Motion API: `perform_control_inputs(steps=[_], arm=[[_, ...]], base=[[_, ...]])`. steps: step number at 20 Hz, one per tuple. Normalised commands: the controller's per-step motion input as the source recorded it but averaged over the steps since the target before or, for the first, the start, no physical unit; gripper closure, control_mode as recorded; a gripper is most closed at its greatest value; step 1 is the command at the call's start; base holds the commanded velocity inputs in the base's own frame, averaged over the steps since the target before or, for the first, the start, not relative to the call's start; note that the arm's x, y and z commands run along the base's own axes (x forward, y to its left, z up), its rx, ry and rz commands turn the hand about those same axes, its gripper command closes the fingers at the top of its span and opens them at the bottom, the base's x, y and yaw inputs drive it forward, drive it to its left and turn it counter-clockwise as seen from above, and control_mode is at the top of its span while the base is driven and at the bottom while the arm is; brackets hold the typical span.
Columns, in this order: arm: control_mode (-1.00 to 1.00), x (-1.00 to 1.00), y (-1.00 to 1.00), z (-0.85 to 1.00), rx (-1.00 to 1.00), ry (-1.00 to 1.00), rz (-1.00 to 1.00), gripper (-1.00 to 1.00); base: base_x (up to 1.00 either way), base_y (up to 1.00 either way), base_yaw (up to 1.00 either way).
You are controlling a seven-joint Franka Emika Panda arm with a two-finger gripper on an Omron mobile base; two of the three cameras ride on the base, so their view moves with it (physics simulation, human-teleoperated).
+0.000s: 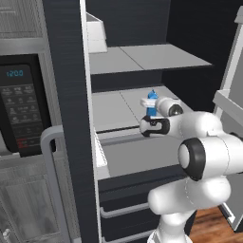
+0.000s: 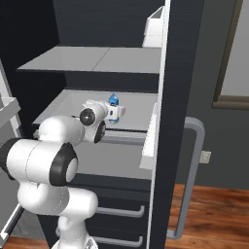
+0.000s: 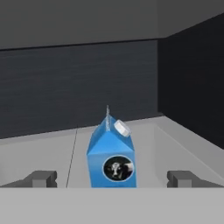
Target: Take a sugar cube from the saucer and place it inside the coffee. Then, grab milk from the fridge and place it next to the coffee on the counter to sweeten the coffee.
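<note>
- fridge (image 1: 71,118) stood open, pale grey shelves visible inside dark interior in both base views
- milk (image 3: 110,155) sat upright on the middle shelf (image 1: 114,109), blue gable-top carton with white cap near the top and round label patch with a cow on the face toward the hand camera
- same milk seen in left base view (image 1: 152,102) and right base view (image 2: 113,104), partly hidden behind the hand
- gripper (image 3: 111,178) was spread wide, released, nothing between the fingers
- in hand view 2 dark fingertips (image 3: 41,178) stood at bottom left and bottom right, carton centred between them but a bit further back on the shelf; contact not seen
- arm reached into the fridge at middle shelf level, hand pointing toward the back wall, gripper just in front of the milk (image 1: 144,102)
- open fridge door carried a white bin-like container (image 1: 97,35) on its inside, beside the upper shelf
- drawers with metal handles (image 1: 118,209) below the shelves
- black microwave (image 1: 21,102) with digital display left of the fridge in left base view
- wood floor (image 2: 209,209) at lower right of right base view
</note>
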Motion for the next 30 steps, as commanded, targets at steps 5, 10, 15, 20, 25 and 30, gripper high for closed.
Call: perform_control_inputs(steps=[5,10,15,20,25,30], arm=[[-1.00,0.26,-0.03,-0.11,0.00,0.00,0.00,-1.00],[-1.00,0.28,-0.01,-0.23,0.00,0.02,0.00,-1.00],[-1.00,0.26,-0.14,-0.21,0.00,0.01,0.00,-1.00],[-1.00,0.24,-0.05,-0.18,0.00,0.01,0.00,-1.00],[-1.00,0.03,0.01,-0.33,-0.03,0.00,0.00,1.00],[-1.00,0.00,0.00,-0.10,0.00,0.00,0.00,1.00]], base=[[0.00,0.00,0.00],[0.00,0.00,0.00],[0.00,0.00,0.00],[0.00,0.00,0.00],[0.00,0.00,0.00],[0.00,0.00,0.00]])
